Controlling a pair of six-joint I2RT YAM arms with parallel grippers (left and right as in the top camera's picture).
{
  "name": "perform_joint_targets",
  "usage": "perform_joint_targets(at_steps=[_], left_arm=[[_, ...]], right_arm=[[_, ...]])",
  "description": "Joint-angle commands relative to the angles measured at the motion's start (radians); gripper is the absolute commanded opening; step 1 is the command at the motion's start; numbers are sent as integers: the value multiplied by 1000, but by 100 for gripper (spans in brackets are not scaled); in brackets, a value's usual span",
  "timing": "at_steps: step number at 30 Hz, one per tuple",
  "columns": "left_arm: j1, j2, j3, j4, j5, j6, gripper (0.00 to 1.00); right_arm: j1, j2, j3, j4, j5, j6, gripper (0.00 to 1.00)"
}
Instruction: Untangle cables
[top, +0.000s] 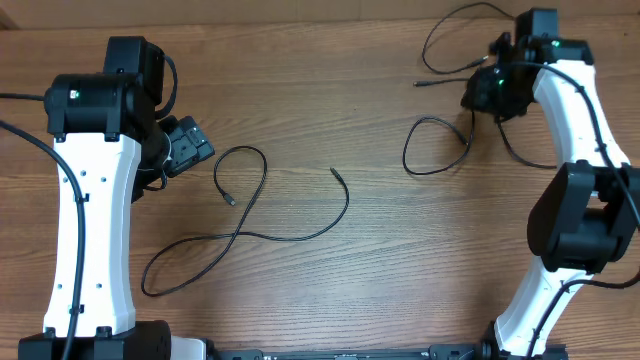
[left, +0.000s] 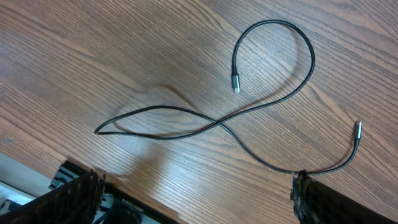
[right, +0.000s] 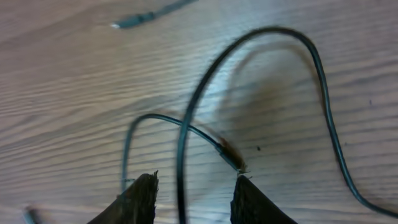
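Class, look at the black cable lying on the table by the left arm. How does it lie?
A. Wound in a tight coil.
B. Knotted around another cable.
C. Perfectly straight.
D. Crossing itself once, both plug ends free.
D: the cable crosses over itself at a single point, forming loose loops, and both of its plug ends lie free on the table.

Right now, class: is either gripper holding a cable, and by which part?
Nothing is held. The left gripper is open above a loose cable; a second cable runs between the right gripper's parted fingers, unpinched.
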Motion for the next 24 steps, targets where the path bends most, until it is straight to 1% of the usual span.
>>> perform_joint_targets(at_steps=[1,3,4,14,21,24], left_arm=[[0,2,-5,1,2,5,100],[0,2,-5,1,2,5,100],[0,2,-5,1,2,5,100],[0,2,-5,1,2,5,99],[0,2,-5,1,2,5,100],[0,2,-5,1,2,5,99]], right_arm=[[0,-19,-47,24,52,21,23],[0,-18,-72,38,52,21,8],[0,-18,-82,44,52,21,4],[0,-11,-155,85,51,25,4],[0,-11,-279,192,52,29,4],[0,-11,-336,257,56,71,4]])
